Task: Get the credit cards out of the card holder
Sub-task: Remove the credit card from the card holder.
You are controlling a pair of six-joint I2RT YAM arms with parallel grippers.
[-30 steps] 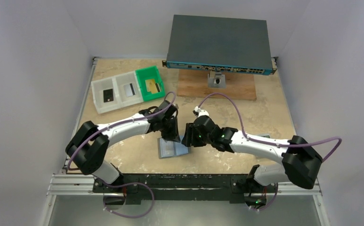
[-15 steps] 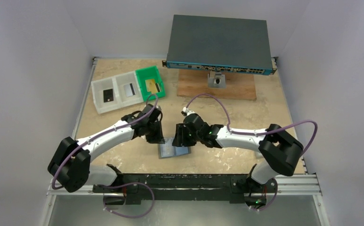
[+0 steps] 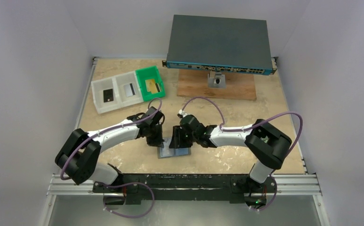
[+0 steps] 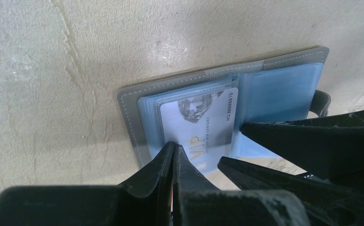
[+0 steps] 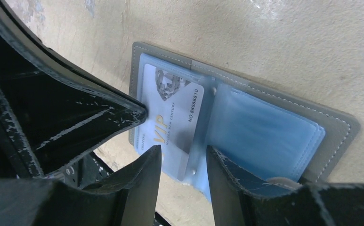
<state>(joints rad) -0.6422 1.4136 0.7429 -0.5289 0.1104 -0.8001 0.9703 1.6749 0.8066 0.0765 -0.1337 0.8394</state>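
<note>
At the far left of the table [image 3: 114, 68], a white tray [image 3: 115, 92] with two compartments holds a black card [image 3: 108, 95] and a grey card [image 3: 130, 89] with a dark stripe. The green tray [image 3: 147, 72] touching its right side holds a gold card [image 3: 152, 85].

Near the front, about mid-table, the left gripper [image 4: 173, 147] has its fingers pressed together, their tips down at the middle of the left edge of a silver card [image 4: 203, 117]. Whether the card's edge is pinched between them I cannot tell. This card shows a diamond picture, "VIP" in gold and a printed number.

It lies on the left half of the card holder [image 4: 132, 106], with its near end inside the grey edge. The holder lies open and flat on the table, grey with light stitching, with bluish clear pockets [image 4: 283, 89] inside.

The right gripper [image 5: 183, 150] is partly open, with one finger over the card and the other over the holder to the right of it.

At the back, right of centre, a dark flat box [image 3: 217, 42] with ports stands on a wooden board [image 3: 238, 88].
</note>
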